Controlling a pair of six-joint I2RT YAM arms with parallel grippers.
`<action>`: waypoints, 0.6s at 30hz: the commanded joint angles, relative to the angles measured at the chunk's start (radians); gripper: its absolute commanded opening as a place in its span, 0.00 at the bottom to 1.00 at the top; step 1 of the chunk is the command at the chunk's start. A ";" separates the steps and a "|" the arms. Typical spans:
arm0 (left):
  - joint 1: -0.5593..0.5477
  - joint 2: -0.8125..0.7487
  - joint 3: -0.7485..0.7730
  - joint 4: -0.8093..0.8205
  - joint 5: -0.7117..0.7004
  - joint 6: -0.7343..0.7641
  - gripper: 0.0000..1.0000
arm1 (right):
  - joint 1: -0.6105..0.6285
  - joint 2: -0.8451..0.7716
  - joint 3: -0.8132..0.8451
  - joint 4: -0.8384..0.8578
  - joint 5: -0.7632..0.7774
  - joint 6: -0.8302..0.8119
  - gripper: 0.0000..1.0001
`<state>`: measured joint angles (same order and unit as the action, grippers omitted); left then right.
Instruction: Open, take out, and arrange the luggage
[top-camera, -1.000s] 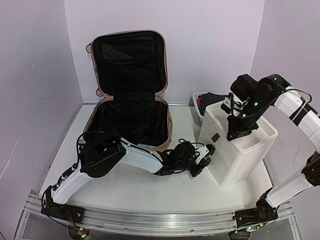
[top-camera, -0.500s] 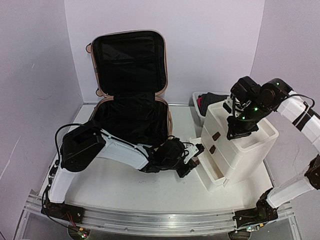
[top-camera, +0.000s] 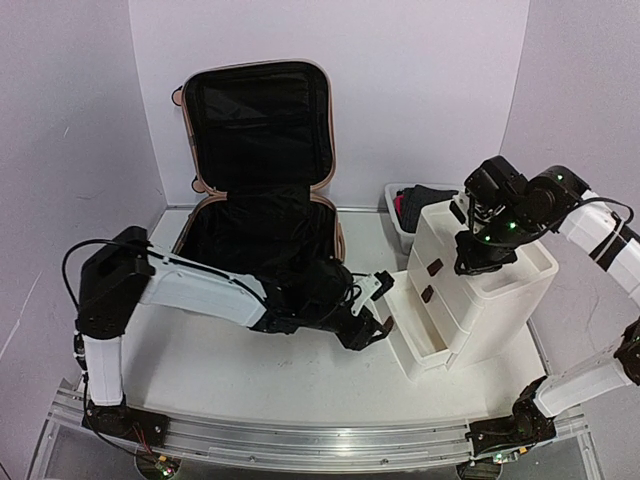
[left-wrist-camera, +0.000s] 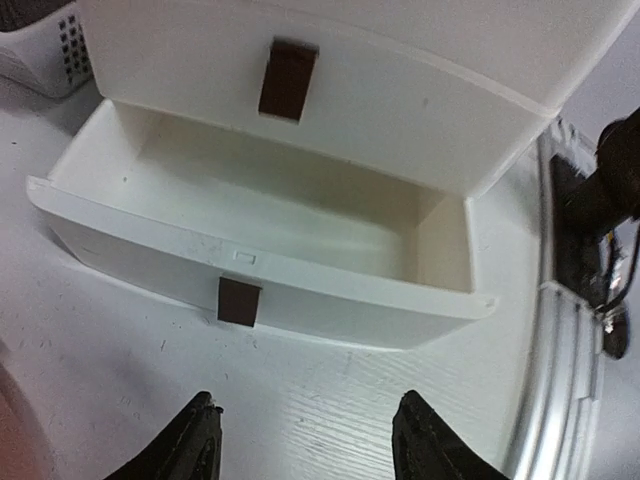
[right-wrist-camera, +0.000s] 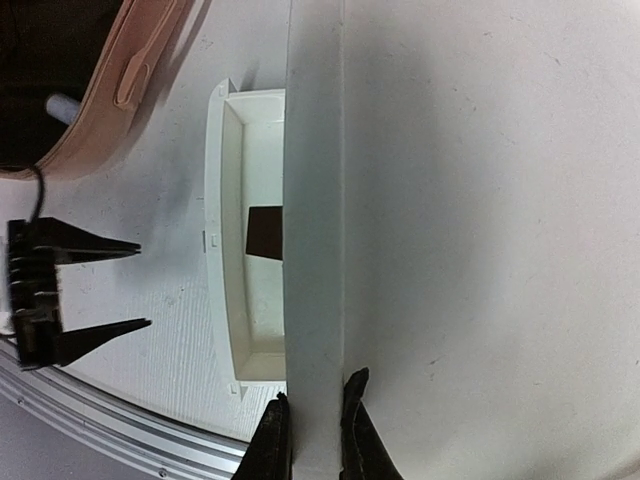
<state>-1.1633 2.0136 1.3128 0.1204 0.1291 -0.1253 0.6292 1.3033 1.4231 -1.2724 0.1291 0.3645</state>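
- Luggage (top-camera: 258, 165): pale pink hard shell, rounded corners, matte black fabric lining. Lies open at the table's back left, lid upright against the wall.
- Drawer cabinet (top-camera: 500, 290): smooth white plastic, brown tab handles. Its bottom drawer (left-wrist-camera: 260, 240) stands slid out.
- Left gripper (left-wrist-camera: 307, 400): jaws spread, empty, facing the drawer front.
- Right gripper (right-wrist-camera: 318, 395): clenched on the cabinet's top rim.

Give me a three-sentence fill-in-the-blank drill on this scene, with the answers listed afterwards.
1. The pink suitcase lies open, showing its ____ lining.
2. While the right gripper pinches the top rim of the cabinet, its ____ drawer stands pulled out with nothing inside.
3. The left gripper sits in front of that drawer, apart from it, with its jaws ____.

Missing words: black; bottom; open.
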 joint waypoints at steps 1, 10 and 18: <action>0.048 -0.256 -0.021 -0.031 0.023 -0.152 0.60 | -0.028 -0.025 -0.050 -0.021 0.105 -0.007 0.00; 0.292 -0.282 0.234 -0.584 0.031 -0.468 0.60 | -0.027 0.025 -0.037 -0.022 0.090 -0.015 0.00; 0.464 -0.051 0.556 -1.000 0.097 -0.530 0.53 | -0.029 0.086 -0.037 -0.040 0.054 -0.036 0.00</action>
<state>-0.7547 1.8881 1.7771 -0.6003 0.1909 -0.6056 0.6266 1.3247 1.4292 -1.2736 0.1295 0.3492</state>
